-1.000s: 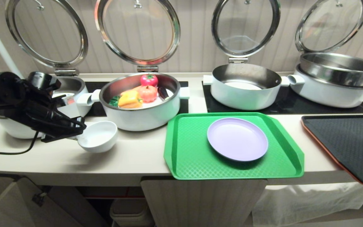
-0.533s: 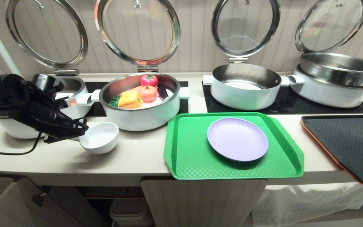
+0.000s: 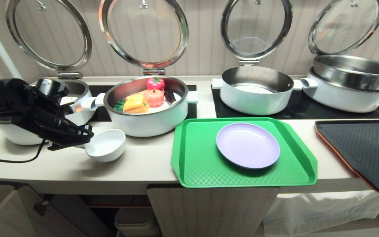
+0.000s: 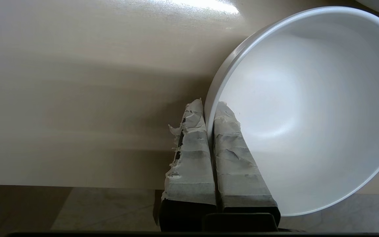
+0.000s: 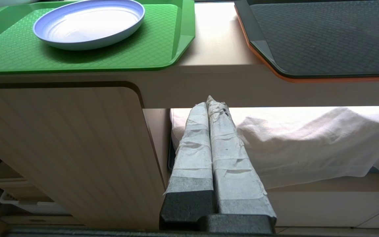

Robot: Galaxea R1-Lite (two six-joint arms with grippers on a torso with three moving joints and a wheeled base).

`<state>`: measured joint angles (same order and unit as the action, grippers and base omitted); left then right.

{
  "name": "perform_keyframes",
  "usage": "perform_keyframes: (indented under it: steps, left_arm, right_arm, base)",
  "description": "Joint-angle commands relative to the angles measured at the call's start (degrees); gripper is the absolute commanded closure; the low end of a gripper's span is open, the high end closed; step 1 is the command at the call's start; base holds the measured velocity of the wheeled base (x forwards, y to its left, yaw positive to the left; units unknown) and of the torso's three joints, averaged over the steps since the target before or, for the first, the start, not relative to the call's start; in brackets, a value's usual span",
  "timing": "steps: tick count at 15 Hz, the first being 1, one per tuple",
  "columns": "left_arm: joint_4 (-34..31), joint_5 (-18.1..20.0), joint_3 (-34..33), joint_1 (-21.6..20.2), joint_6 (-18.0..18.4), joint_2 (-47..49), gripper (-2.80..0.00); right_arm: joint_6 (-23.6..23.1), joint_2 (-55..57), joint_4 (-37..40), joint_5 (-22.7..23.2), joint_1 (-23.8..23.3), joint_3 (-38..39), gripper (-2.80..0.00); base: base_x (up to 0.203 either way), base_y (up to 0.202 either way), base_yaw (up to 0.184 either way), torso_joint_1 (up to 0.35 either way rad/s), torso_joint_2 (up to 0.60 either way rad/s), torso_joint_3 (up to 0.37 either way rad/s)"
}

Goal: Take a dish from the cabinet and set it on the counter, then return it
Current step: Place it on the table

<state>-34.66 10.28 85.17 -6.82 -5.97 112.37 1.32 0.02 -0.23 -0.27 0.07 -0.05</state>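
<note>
Pinching the near rim of the small white bowl [image 3: 106,149], the left gripper [image 3: 83,142] has its taped fingers [image 4: 194,144] clamped on the wall, one inside and one outside. We see the bowl over the beige counter [image 3: 137,166], just in front of the white pot of toy vegetables [image 3: 146,107] and well clear of the green tray [image 3: 196,158] with its lilac plate [image 3: 248,145]. Whether the foot rests on the counter or hangs just above it we cannot tell; in the wrist view the bowl looks tilted.

The right gripper [image 5: 211,105] is parked low before the fluted cabinet door [image 5: 61,148], its fingers pressed together on nothing.

We judge the bowl to be at the setting-down stage. The hazards follow from the grip: a glossy wall held at one point could pivot or slip between the pads. Releasing while it is tilted could make it rock or roll toward the counter's front edge. A drift toward the pot could knock the two together.
</note>
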Motion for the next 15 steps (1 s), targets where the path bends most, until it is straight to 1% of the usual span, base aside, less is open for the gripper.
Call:
perform_keyframes:
  steps: [1, 6, 7, 15]
  left_arm:
    - [-0.2, 0.1, -0.1, 0.1, -0.1, 0.1, 0.0]
    - [-0.1, 0.1, -0.1, 0.1, -0.2, 0.4, 0.0]
    - [0.0, 0.1, -0.1, 0.1, -0.2, 0.6, -2.8]
    - [0.7, 0.5, 0.0, 0.4, -0.5, 0.9, -2.8]
  right_arm:
    - [0.0, 0.1, 0.0, 0.0, 0.0, 0.0, 0.0]
    - [0.0, 0.1, 0.0, 0.0, 0.0, 0.0, 0.0]
    - [0.0, 0.1, 0.0, 0.0, 0.0, 0.0, 0.0]
    - [0.0, 0.1, 0.0, 0.0, 0.0, 0.0, 0.0]
  base:
    - [0.0, 0.0, 0.0, 0.0, 0.0, 0.0]
    - [0.0, 0.0, 0.0, 0.0, 0.0, 0.0]
    - [0.0, 0.0, 0.0, 0.0, 0.0, 0.0]
    - [0.0, 0.0, 0.0, 0.0, 0.0, 0.0]
